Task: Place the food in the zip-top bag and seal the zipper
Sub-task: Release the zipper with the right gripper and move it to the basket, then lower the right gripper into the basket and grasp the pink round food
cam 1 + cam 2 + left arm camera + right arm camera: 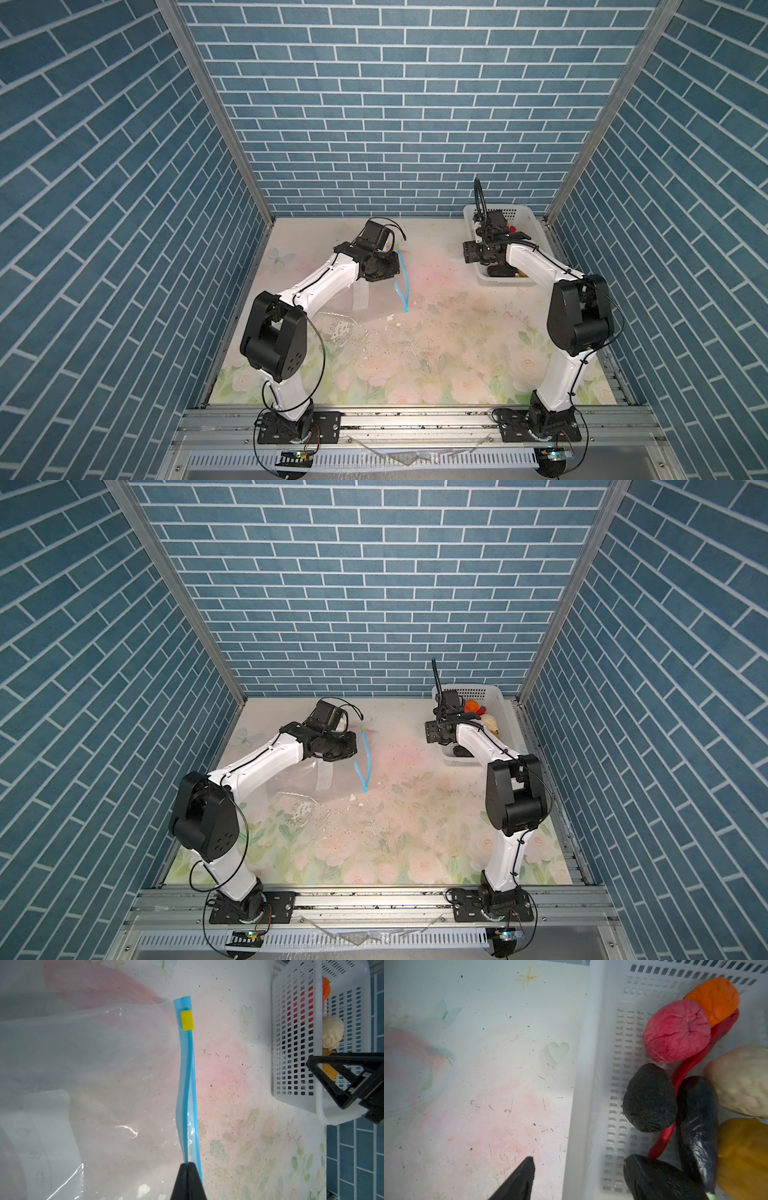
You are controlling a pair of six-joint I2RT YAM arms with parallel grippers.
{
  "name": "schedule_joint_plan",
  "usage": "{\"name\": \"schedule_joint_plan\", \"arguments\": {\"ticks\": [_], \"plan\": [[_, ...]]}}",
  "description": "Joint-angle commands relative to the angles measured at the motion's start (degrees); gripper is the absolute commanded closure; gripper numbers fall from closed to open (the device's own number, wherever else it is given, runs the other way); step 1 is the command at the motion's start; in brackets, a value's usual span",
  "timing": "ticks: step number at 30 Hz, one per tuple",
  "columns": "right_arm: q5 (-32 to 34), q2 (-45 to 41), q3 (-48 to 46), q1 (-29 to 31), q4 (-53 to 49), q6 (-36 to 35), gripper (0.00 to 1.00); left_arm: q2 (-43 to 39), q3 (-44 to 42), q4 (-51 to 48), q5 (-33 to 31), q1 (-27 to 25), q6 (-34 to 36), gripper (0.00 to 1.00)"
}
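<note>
— Far right corner?
— White perforated basket (510,284), close to the back wall.
— Underneath?
— Floral tablecloth (415,353), pale pink and green, flecked with dark specks.
— Around?
— Blue brick-pattern walls (395,104) on three sides, metal rail (415,420) along the near edge.

Glossy clear plastic zip-top bag (104,1064), matt white plastic basket (295,1022)

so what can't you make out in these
zip-top bag: both top views, left arm covers much of it
food in the basket: both top views, right arm hides most
yellow-brown lump: right wrist view, cut off by the edge
bag's inside: left wrist view, hazy film
</note>
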Motion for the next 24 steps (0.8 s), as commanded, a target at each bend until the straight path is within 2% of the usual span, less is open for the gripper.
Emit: {"name": "schedule_joint_plan", "arguments": {"ticks": [1,10,23,24], "plan": [[-4.1,1.8,3.7,0.0,-2.2,-0.9,0.28,1.1,2.3,-0.4,0.6,-0.3,0.1,0.98],[-9.8,4.0,5.4,0.1,-3.3,1.6,0.33,1.6,2.7,-0.3,1.1,-0.3,0.3,0.98],[-12.1,3.0,4.1,1.5,-2.9,2.8,0.38,1.4,2.1,0.8,2.6,-0.6,-0.1,0.98],[-12.2,3.0,4.0,1.6,-2.7,2.8,0.41,1.5,2.1,0.8,2.6,-0.6,-0.1,0.98]]}}
